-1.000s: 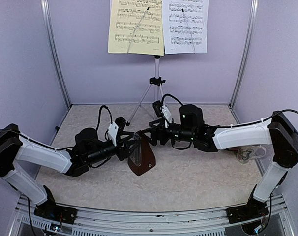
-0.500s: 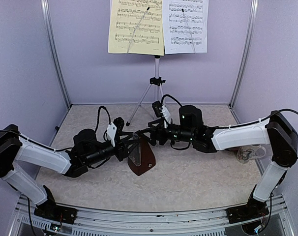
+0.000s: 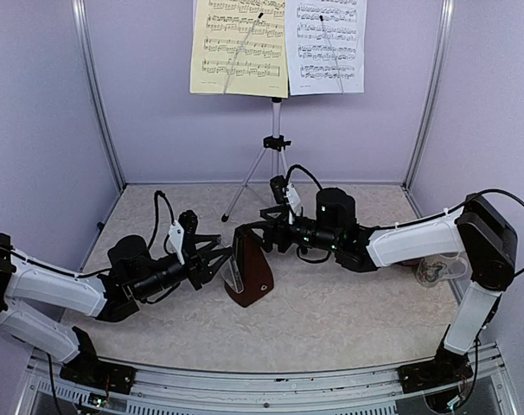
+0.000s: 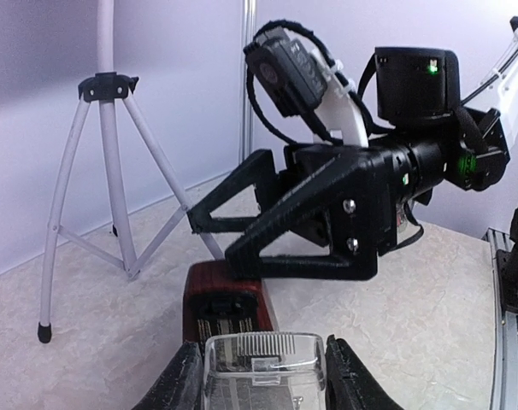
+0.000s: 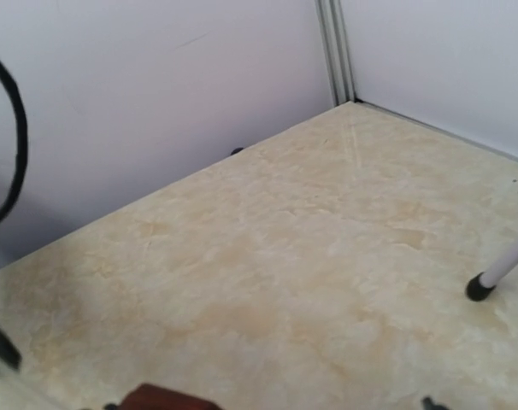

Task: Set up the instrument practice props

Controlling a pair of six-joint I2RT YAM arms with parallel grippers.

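Note:
The brown metronome [image 3: 255,277] stands mid-table; it also shows in the left wrist view [image 4: 225,295] and at the bottom edge of the right wrist view [image 5: 165,399]. My left gripper [image 3: 220,259] [image 4: 261,369] is shut on the metronome's clear front cover [image 4: 263,367], just left of the body. My right gripper [image 3: 245,232] [image 4: 209,243] is open, its fingers spread around the metronome's top. The white tripod music stand [image 3: 277,143] stands at the back, carrying the yellow sheet [image 3: 239,47] and the white sheet [image 3: 329,43]. Its desk is hidden behind them.
A floral mug [image 3: 435,270] sits at the right, partly behind my right arm. The tripod legs [image 4: 105,128] spread just behind the metronome, one foot [image 5: 479,289] near my right gripper. Purple walls close the back and both sides.
My left arm has drawn back a little to the left with the clear cover, still at the metronome. The metronome still stands upright. The right gripper has stayed at its top.

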